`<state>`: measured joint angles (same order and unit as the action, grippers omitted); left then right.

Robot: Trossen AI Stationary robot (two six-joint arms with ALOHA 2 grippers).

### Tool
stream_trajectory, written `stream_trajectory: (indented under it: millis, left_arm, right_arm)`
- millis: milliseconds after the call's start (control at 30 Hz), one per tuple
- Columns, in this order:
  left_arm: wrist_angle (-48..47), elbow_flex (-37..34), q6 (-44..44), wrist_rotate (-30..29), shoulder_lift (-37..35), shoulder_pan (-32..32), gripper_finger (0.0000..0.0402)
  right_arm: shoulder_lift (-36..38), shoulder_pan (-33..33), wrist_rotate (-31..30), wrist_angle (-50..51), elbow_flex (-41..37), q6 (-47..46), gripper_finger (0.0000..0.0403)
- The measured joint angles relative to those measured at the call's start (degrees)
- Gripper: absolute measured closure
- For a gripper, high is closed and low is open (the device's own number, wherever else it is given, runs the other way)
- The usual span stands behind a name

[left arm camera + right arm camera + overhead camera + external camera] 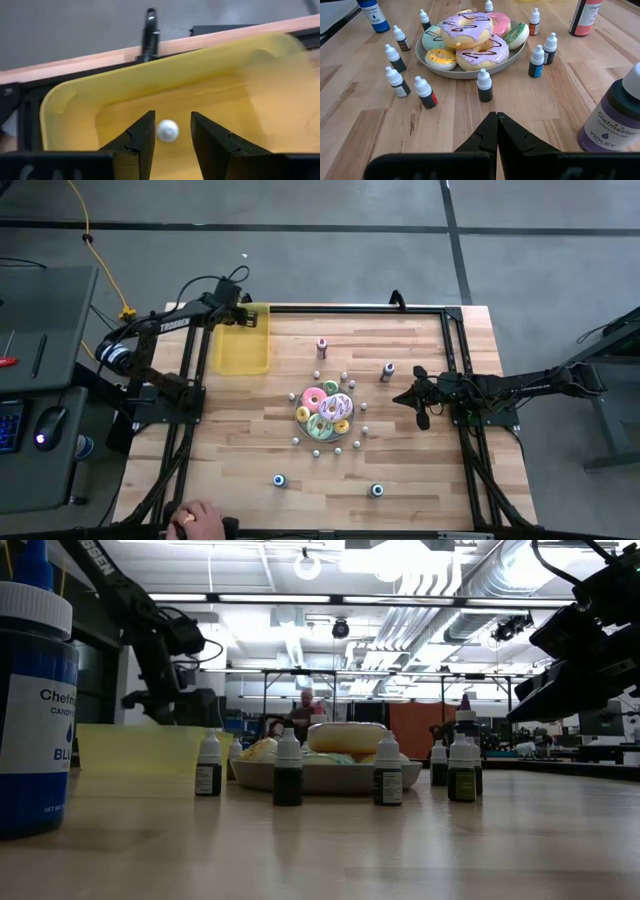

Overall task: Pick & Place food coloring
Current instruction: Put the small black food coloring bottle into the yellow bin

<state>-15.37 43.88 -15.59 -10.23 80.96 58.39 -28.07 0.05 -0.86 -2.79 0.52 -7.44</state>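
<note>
Small food coloring bottles (484, 86) with white dropper caps stand upright in a loose ring on the wooden table (420, 470), encircling a grey plate (470, 71) heaped with frosted doughnuts (467, 25); none touches the plate. Larger bottles stand farther out: a violet-labelled one (615, 116) near the right arm, a pink one (322, 346) toward the far edge, and two blue-capped ones (279, 480) toward the near edge, one of which fills the left side of the low view (30, 700).

One further small bottle (167, 130) is seen cap-on between the fingers of the left gripper (171, 135), above the floor of a yellow bin (243, 345) that sits at the table's far left corner. The fingers stand slightly parted, a narrow gap showing on each side of the white cap, so the bottle appears released rather than pinched; whether it rests on the bin floor cannot be told.

The right gripper (496, 131) hovers over the table on the right side, well apart from the plate and pointing toward it, its fingers pressed together with nothing between them.

A person's hand (197, 522) rests at the table's near edge, on the left. In the low view a person (304, 710) stands in the room far behind the plate.
</note>
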Motion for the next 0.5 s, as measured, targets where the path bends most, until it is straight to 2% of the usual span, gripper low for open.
stream_trajectory:
  millis: [233, 367, 500]
  left_arm:
    - [-3.3, 2.1, 2.8, 5.5, -5.9, -3.3, 0.0281]
    - [-6.9, 7.1, 7.3, 8.1, -9.2, -7.9, 0.0281]
    - [-11.6, 14.3, 11.6, 8.3, -10.8, -14.5, 0.0281]
  right_arm:
    - [0.0, 0.0, 0.0, 0.0, 0.0, 0.0, 0.0402]
    - [0.0, 0.0, 0.0, 0.0, 0.0, 0.0, 0.0402]
    - [0.0, 0.0, 0.0, 0.0, 0.0, 0.0, 0.0402]
